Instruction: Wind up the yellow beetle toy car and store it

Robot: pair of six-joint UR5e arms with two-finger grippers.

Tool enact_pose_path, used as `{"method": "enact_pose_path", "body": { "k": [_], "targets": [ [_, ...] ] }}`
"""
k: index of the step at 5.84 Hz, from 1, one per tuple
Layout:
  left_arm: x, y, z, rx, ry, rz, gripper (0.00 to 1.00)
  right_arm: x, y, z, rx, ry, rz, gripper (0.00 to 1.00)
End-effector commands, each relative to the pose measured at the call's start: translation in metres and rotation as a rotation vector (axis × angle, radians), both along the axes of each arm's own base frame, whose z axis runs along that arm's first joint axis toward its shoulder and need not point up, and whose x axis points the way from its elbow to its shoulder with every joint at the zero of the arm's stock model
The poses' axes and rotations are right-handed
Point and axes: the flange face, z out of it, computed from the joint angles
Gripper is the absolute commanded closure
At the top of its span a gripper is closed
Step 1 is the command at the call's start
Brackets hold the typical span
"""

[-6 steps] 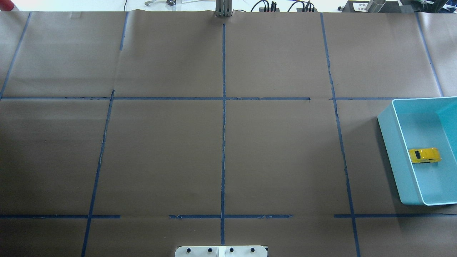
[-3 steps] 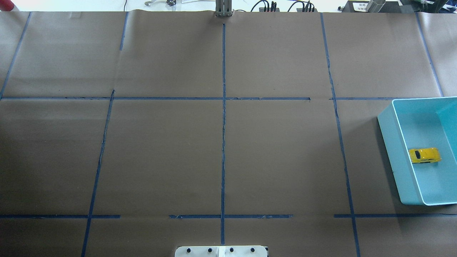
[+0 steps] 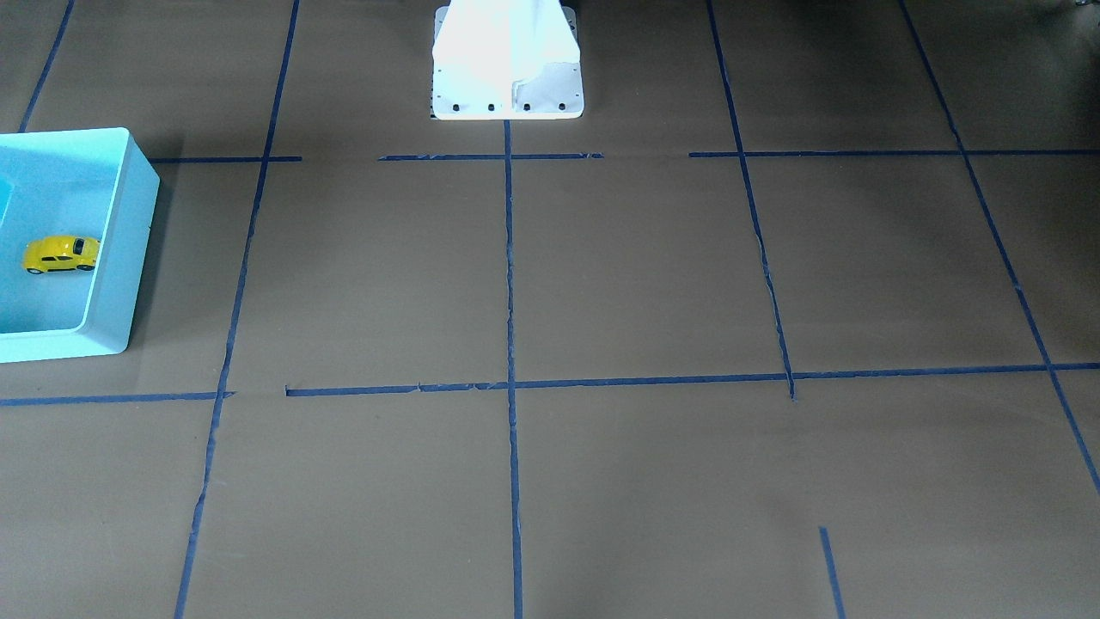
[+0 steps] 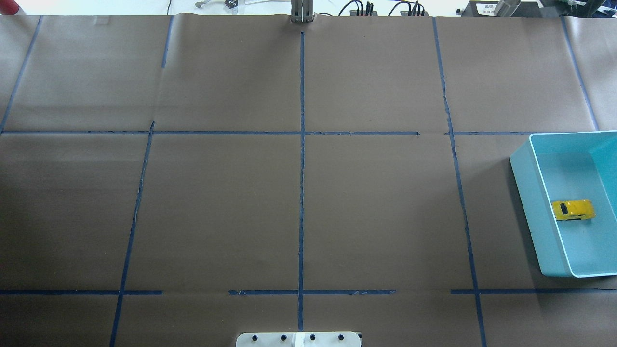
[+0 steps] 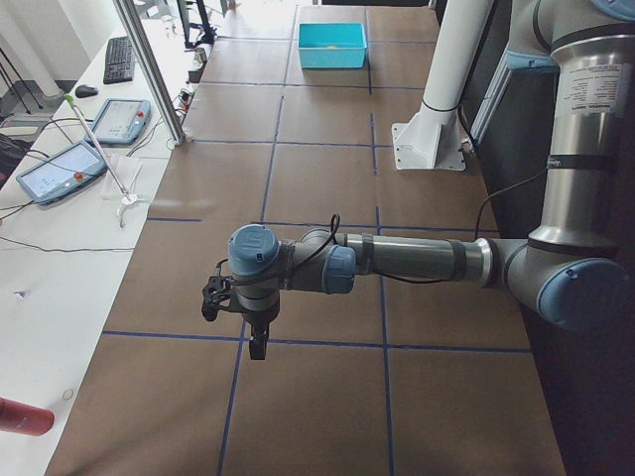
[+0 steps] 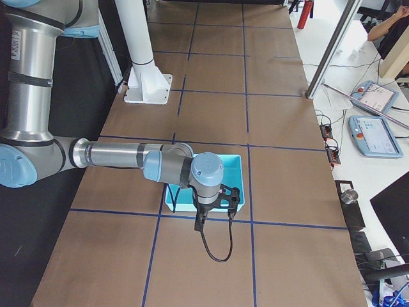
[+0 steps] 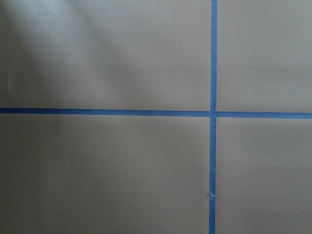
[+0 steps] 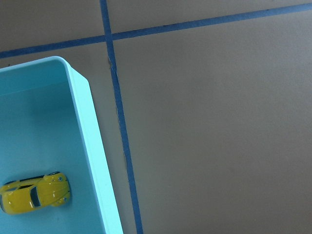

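Note:
The yellow beetle toy car (image 4: 573,210) stands on its wheels on the floor of the turquoise bin (image 4: 529,193) at the table's right edge. It also shows in the front view (image 3: 60,254) and in the right wrist view (image 8: 35,197). My right gripper (image 6: 213,214) hangs high over the table beside the bin (image 6: 241,167); it shows only in the right side view, so I cannot tell if it is open. My left gripper (image 5: 248,332) hangs over bare table at the far left end, away from the bin (image 5: 332,45); I cannot tell its state either.
Brown paper with blue tape lines (image 4: 301,193) covers the table. The white robot base (image 3: 507,60) stands at the table's near middle edge. Tablets and cables (image 5: 69,164) lie on a side bench beyond the table's far edge.

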Motion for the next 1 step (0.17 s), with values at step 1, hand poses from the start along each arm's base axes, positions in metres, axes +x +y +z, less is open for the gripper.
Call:
{"method": "enact_pose_path", "body": {
  "k": [1],
  "targets": [
    [0.0001, 0.0, 0.0, 0.0, 0.0, 0.0, 0.0, 0.0001, -0.0003, -0.0051, 0.011, 0.002, 0.0, 0.0]
  ]
}}
